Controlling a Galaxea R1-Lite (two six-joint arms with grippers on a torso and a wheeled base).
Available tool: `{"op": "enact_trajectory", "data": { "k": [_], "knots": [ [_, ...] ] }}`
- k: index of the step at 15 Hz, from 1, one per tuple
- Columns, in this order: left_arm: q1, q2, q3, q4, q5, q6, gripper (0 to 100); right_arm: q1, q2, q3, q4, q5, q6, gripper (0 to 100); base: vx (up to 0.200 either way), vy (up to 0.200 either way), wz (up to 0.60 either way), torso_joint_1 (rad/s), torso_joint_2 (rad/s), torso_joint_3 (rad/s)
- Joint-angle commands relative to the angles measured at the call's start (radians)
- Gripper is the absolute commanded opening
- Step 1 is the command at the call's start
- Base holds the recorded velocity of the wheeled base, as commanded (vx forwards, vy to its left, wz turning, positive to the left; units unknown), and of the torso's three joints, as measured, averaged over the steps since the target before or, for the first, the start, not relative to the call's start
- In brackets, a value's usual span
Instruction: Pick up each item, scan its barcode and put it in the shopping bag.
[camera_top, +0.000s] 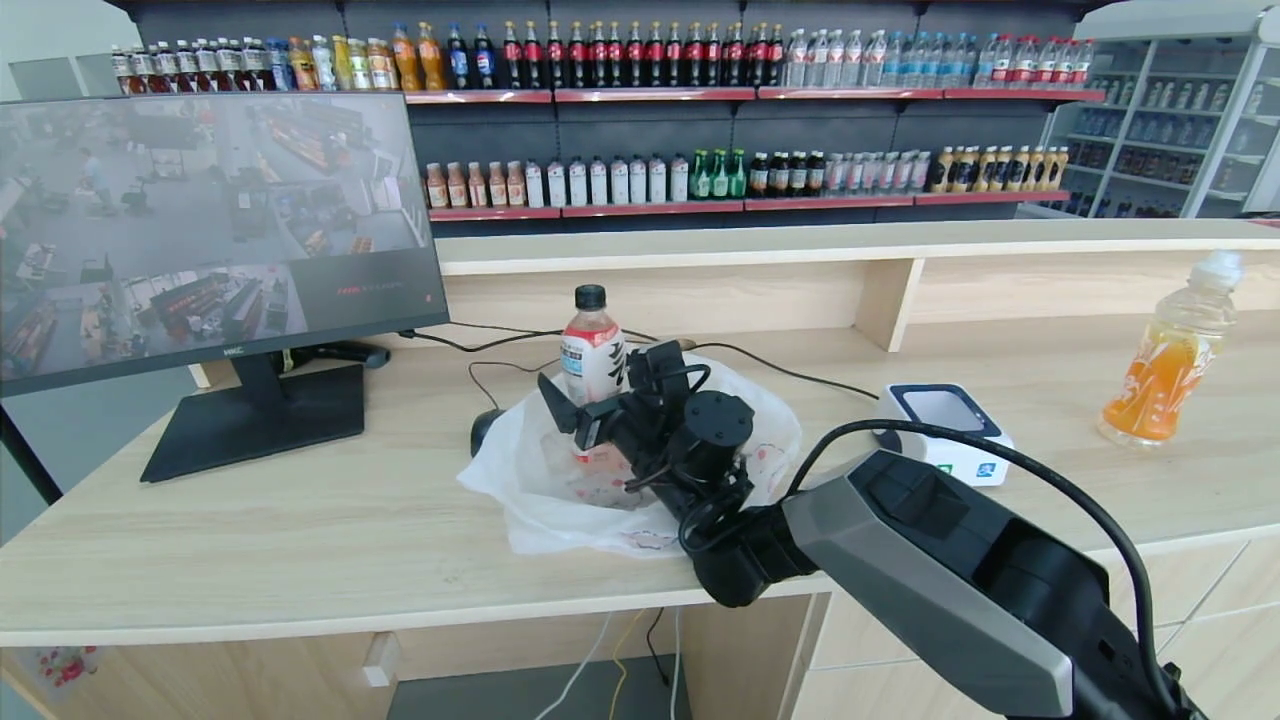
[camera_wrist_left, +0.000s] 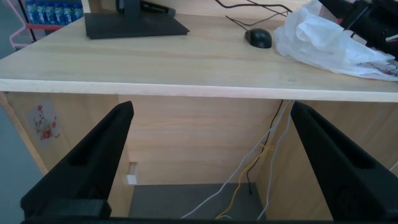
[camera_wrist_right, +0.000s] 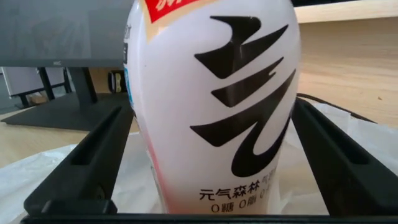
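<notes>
My right gripper (camera_top: 605, 385) is over the middle of the counter (camera_top: 300, 530). Its jaws are spread wide on both sides of the white-labelled drink bottle (camera_top: 592, 345). In the right wrist view the bottle fills almost the whole gap, so I cannot tell if the pads touch it. The bottle stands upright with its black cap on, and its lower part is in the crumpled white shopping bag (camera_top: 520, 480). I judge this item is at the step of placing.

The left gripper (camera_wrist_left: 211, 112) hangs in front of the counter, about level with its top. Its jaws are also spread and it holds nothing.

My worries from here:
- The bag is soft and gives no support, and the bottle is tall. If a finger brushes it when I pull back, it can tip over and roll toward the black mouse (camera_top: 485, 425) or the cables behind.
- The thin plastic lies close to the fingers. A finger that catches it would drag the bag and the bottle with it.
- The orange drink bottle (camera_top: 1165, 370) stands well apart at the right end, beyond the barcode scanner (camera_top: 945, 425). A wide swing of the arm toward it could knock the scanner.
</notes>
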Motion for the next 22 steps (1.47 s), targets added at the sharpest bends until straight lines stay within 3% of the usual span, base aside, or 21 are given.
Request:
{"op": "enact_trajectory", "data": {
  "k": [1,9,17,22],
  "knots": [
    [0.0,0.0,0.0,0.0,0.0,0.0,100,0.0,0.002,0.0,-0.012,0.0,0.002,100,0.0,0.0,0.0,0.0,0.0,0.0],
    [0.0,0.0,0.0,0.0,0.0,0.0,100,0.008,-0.058,0.043,-0.079,-0.003,0.01,100,0.0,0.0,0.0,0.0,0.0,0.0],
    [0.0,0.0,0.0,0.0,0.0,0.0,100,0.011,-0.162,0.324,-0.257,0.003,-0.007,100,0.0,0.0,0.0,0.0,0.0,0.0],
    [0.0,0.0,0.0,0.0,0.0,0.0,100,0.028,-0.345,0.588,-0.257,0.006,-0.007,100,0.0,0.0,0.0,0.0,0.0,0.0]
  ]
}}
